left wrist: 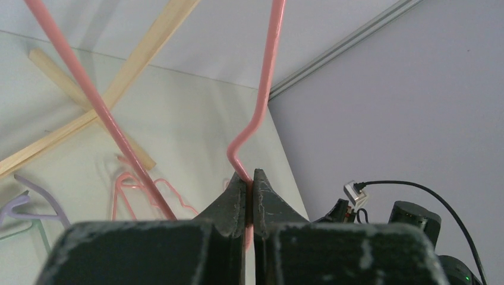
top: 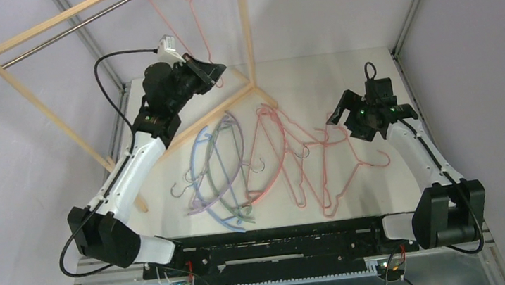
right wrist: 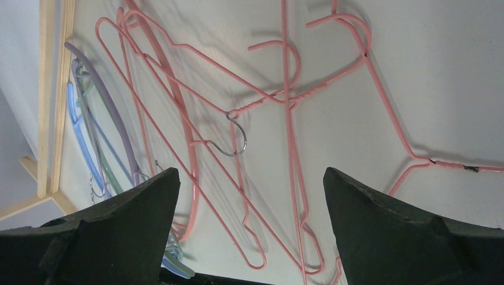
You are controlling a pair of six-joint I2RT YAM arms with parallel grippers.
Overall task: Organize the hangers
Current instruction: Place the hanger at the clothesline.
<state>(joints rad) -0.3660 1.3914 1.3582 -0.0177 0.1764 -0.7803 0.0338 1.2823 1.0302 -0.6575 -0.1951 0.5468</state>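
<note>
The pale counter (top: 341, 69) carried a wooden rack (top: 40, 106) at its far left corner. A heap of hangers (right wrist: 289, 142) lay mid-counter, with thick curved ones to the left and pink wire ones to the right. One pink wire hanger (left wrist: 268, 71) was up beside the rack, pinched in the left end effector (left wrist: 249, 175). The right end effector (right wrist: 249, 178) hovered spread above the wire ones.

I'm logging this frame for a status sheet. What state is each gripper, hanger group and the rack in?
left gripper: shut on the raised wire hanger.
raised wire hanger: gripped, off the table, by the rack.
right gripper: open, empty, above the table.
wire hangers on table: lying flat, tangled.
curved hangers: lying flat, overlapping.
rack: standing.
</note>
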